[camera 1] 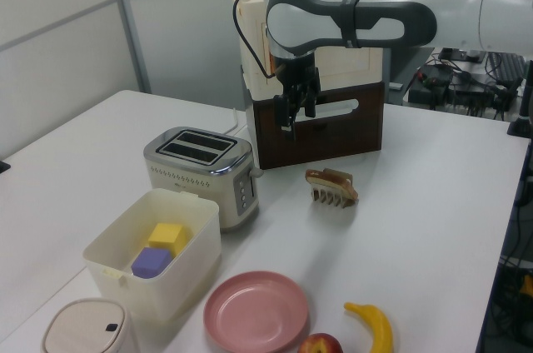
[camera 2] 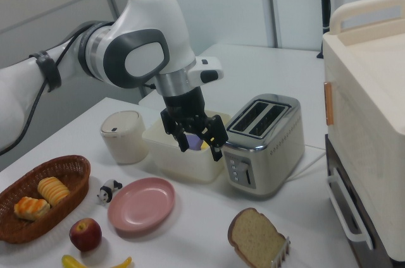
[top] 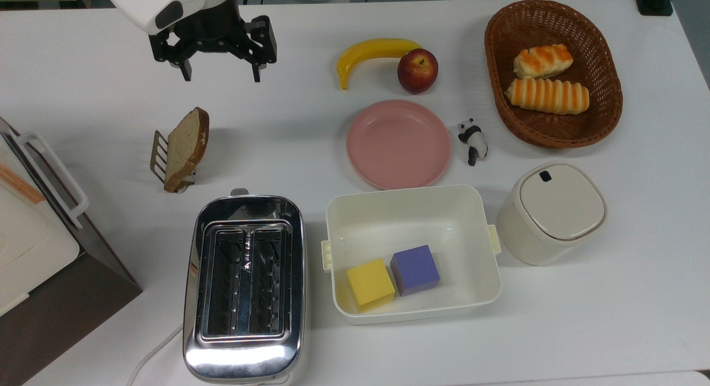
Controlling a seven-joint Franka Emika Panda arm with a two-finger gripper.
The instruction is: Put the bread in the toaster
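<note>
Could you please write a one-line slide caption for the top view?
Open end effector hovers clear of the bread leaning in its rack, the toaster empty.

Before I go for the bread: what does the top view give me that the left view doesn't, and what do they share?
Top view alone: the wicker basket with two striped rolls, the panda figure, and straight down into the toaster slots. Left view alone: the arm's upper links and the room behind. Both: the open gripper above the table, apart from the bread leaning in its rack, plus the pink plate, banana, apple, and the tub holding two blocks.
</note>
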